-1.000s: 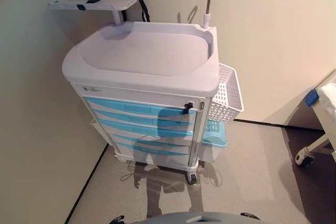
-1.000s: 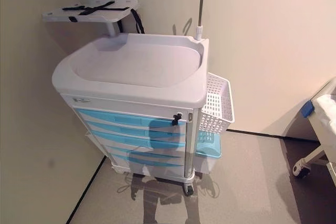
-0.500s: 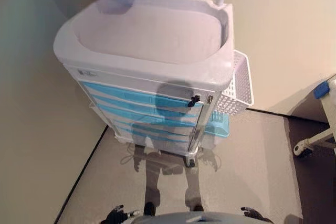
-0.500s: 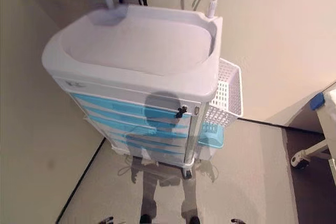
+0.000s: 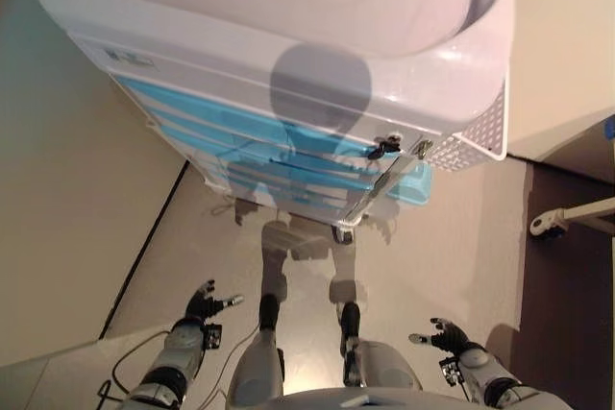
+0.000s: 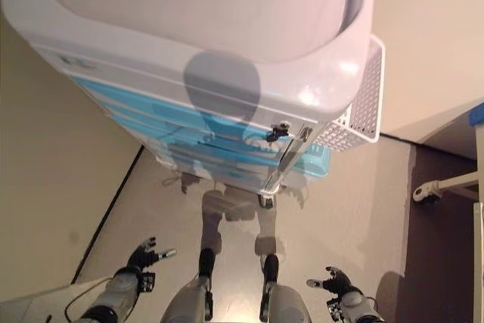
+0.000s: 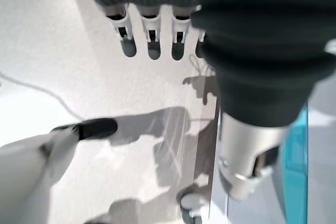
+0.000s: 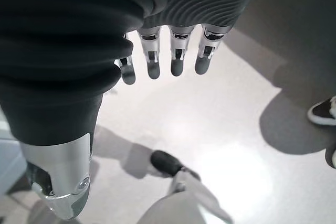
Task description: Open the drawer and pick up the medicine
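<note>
Both hands have come into view low in the picture, left hand (image 5: 204, 306) and right hand (image 5: 446, 335) spread and empty. Blue drawers (image 5: 240, 132) of the cart (image 5: 288, 7) are closed; its small label (image 5: 130, 58) is unreadable, no medicine visible.

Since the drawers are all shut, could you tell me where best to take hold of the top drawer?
Probably along the top blue drawer's front edge, from the cart's front. It's a wide, shallow face; no separate handle is clear. Avoid the lock knob.
</note>
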Controlling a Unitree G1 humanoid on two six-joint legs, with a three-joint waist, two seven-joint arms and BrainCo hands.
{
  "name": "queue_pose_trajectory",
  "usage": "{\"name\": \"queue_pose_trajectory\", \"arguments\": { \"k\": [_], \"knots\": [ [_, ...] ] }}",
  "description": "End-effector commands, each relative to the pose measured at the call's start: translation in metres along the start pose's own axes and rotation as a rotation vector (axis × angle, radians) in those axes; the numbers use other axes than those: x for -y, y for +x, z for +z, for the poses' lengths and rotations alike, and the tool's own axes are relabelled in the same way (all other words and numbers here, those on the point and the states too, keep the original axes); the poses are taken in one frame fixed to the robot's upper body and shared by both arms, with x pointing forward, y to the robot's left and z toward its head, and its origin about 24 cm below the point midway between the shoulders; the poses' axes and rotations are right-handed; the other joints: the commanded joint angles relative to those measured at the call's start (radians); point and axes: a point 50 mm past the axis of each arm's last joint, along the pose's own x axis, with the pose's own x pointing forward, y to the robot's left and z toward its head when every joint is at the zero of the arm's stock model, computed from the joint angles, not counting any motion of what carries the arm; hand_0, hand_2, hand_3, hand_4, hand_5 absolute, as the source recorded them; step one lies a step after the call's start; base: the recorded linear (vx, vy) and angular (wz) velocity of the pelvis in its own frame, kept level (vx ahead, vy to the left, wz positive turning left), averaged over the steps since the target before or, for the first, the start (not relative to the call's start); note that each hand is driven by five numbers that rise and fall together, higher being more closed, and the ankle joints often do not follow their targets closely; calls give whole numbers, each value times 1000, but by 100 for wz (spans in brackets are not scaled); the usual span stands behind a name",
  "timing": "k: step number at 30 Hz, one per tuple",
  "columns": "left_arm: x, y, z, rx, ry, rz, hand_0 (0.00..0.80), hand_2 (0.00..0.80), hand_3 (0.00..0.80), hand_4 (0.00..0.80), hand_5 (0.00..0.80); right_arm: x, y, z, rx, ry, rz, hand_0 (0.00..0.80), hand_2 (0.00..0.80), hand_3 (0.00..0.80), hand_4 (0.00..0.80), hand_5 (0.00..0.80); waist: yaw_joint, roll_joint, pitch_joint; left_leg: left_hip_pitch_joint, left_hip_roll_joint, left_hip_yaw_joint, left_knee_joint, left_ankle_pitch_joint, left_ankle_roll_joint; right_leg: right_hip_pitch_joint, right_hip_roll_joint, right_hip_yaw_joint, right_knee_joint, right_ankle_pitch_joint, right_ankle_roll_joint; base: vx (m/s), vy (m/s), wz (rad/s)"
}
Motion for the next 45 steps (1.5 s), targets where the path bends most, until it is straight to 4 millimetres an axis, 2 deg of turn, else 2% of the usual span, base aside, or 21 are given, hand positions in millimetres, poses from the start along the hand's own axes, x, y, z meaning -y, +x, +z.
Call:
{"name": "queue_pose_trajectory", "arguments": {
  "k": [1, 2, 3, 4, 7, 11, 13, 14, 15, 16, 20, 21, 23, 25, 27, 30, 31, 40, 41, 45],
  "knots": [
    [-3, 1, 27, 142, -176, 19, 0, 0, 0, 0, 0, 8, -1, 6, 54, -4, -27, 0, 0, 0, 0, 0, 5, -37, -9, -75, -88, 33, 174, -120, 74, -127, -45, 49, 140, 14, 47, -116, 69, 6],
    [-2, 1, 44, 217, -308, -7, 0, 0, 0, 0, 0, 9, -1, 9, 71, 4, -29, 0, 0, 0, 0, 0, 5, -36, -4, -114, -91, 32, 211, -129, 78, -166, -49, 52, 177, 6, 43, -47, 30, 5],
    [-2, 1, 44, 217, -308, -7, 0, 0, 0, 0, 0, 9, -1, 9, 71, 4, -29, 0, 0, 0, 0, 0, 5, -36, -4, -115, -91, 32, 212, -130, 78, -167, -49, 52, 177, 6, 43, -109, 40, 11],
    [4, 0, 65, 300, -488, -62, 0, 0, 0, 0, 0, 10, 0, 12, 85, 20, -32, 0, 0, 0, 0, 0, 2, -36, 2, -159, -96, 24, 252, -138, 80, -209, -55, 55, 217, -3, 40, -83, 11, 7],
    [14, 0, 94, 393, -670, -118, 0, 0, 0, 0, 0, 9, 0, 15, 95, 23, -29, 0, 0, 0, 0, 0, -4, -36, 5, -216, -102, 15, 295, -146, 80, -258, -55, 60, 253, -13, 31, -93, -7, 13],
    [23, -4, 121, 478, -801, -180, 0, 0, 0, 0, 0, 9, 1, 18, 99, 14, -28, 0, 0, 0, 0, 0, -6, -39, 1, -268, -101, 5, 333, -154, 79, -306, -55, 54, 285, -23, 24, -51, -18, 19],
    [24, -8, 145, 551, -877, -219, 0, 0, 0, 0, 0, 14, 1, 26, 123, 10, -40, 0, 0, 0, 0, 0, -10, -42, -7, -314, -101, -1, 370, -165, 80, -351, -54, 53, 326, -41, 19, -58, -17, 3],
    [25, -10, 153, 577, -898, -239, 0, 0, 0, 0, 0, 15, 1, 27, 125, 12, -43, 0, 0, 0, 0, 0, -13, -43, -10, -327, -102, -3, 385, -170, 81, -363, -54, 56, 338, -45, 19, -32, -8, 1],
    [25, -10, 153, 577, -898, -239, 0, 0, 0, 0, 0, 15, 1, 27, 125, 12, -43, 0, 0, 0, 0, 0, -13, -43, -10, -329, -102, -3, 386, -170, 81, -365, -54, 56, 339, -46, 19, 60, -13, 2],
    [26, -12, 166, 611, -938, -263, 0, 0, 0, 0, 0, 18, 2, 28, 129, 7, -48, 0, 0, 0, 0, 0, -17, -43, -14, -339, -98, -9, 417, -209, 76, -374, -51, 63, 368, -77, 23, 58, -11, 1],
    [26, -14, 190, 663, -998, -301, 0, 0, 0, 0, 0, 21, 2, 32, 143, 0, -52, 0, 0, 0, 0, 0, -29, -43, -22, -377, -93, -5, 450, -223, 77, -415, -47, 63, 396, -86, 23, 6, 5, -2],
    [26, -14, 191, 663, -998, -301, 0, 0, 0, 0, 0, 21, 2, 32, 144, 0, -52, 0, 0, 0, 0, 0, -29, -43, -22, -379, -93, -5, 451, -223, 77, -416, -47, 63, 396, -86, 23, 6, 18, -7],
    [24, -13, 209, 690, -1025, -317, 0, 0, 0, 0, 0, 22, 2, 34, 147, -6, -51, 0, 0, 0, 0, 0, -41, -44, -31, -394, -89, -1, 460, -230, 78, -433, -43, 68, 402, -86, 26, 16, 23, -6],
    [24, -13, 214, 700, -1034, -323, 0, 0, 0, 0, 0, 21, 2, 33, 145, -8, -48, 0, 0, 0, 0, 0, -44, -44, -33, -398, -87, 0, 461, -231, 79, -438, -42, 70, 402, -86, 27, 16, 20, -7],
    [21, -14, 229, 725, -1039, -333, 0, 0, 0, 0, 0, 19, 2, 33, 150, -13, -35, 0, 0, 0, 0, 0, -57, -44, -41, -406, -82, 11, 467, -240, 80, -454, -41, 78, 406, -86, 32, 27, 39, -9],
    [21, -14, 234, 732, -1046, -339, 0, 0, 0, 0, 0, 19, 2, 33, 148, -12, -34, 0, 0, 0, 0, 0, -60, -44, -43, -407, -80, 17, 468, -243, 81, -456, -41, 82, 407, -86, 33, 24, 45, -12],
    [21, -15, 245, 746, -1052, -357, 0, 0, 0, 0, 0, 17, 2, 33, 149, -19, -24, 0, 0, 0, 0, 0, -73, -42, -49, -410, -72, 29, 471, -250, 83, -465, -37, 94, 404, -82, 38, 32, 59, -14],
    [19, -21, 277, 802, -1102, -409, 0, 0, 0, 0, 0, 15, 2, 34, 150, -24, -5, 0, 0, 0, 0, 0, -98, -38, -65, -404, -63, 75, 457, -267, 91, -479, -24, 137, 380, -67, 56, 50, 59, -21],
    [21, -26, 286, 828, -1114, -446, 0, 0, 0, 0, 0, 13, 2, 35, 151, -28, 1, 0, 0, 0, 0, 0, -101, -38, -65, -399, -62, 87, 455, -271, 93, -479, -22, 147, 376, -64, 60, 35, 29, -26],
    [31, -36, 299, 862, -1118, -541, 0, 0, 0, 0, 0, 10, 2, 38, 160, -39, 17, 0, 0, 0, 0, 0, -106, -35, -60, -388, -60, 107, 453, -278, 96, -483, -19, 165, 375, -60, 66, 35, 46, -13]
  ]
}}
